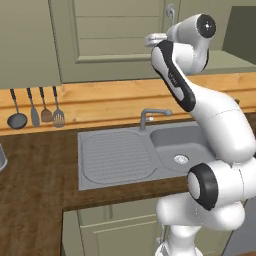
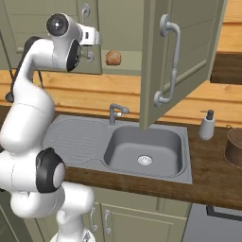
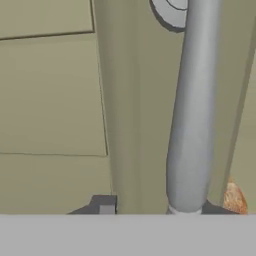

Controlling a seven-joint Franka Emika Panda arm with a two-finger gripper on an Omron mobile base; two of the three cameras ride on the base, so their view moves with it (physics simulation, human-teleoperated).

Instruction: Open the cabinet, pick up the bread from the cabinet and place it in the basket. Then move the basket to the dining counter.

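- Rose from the base near the worktop's front edge, elbow bent, forearm slanting up and away toward the far wall.
- Wrist held high, hand levelled forward at the top of the reach.
- Gripper (image 3: 145,209) showed only its dark fingertips (image 3: 103,205) at the bottom of the hand view, set apart either side of a grey bar.
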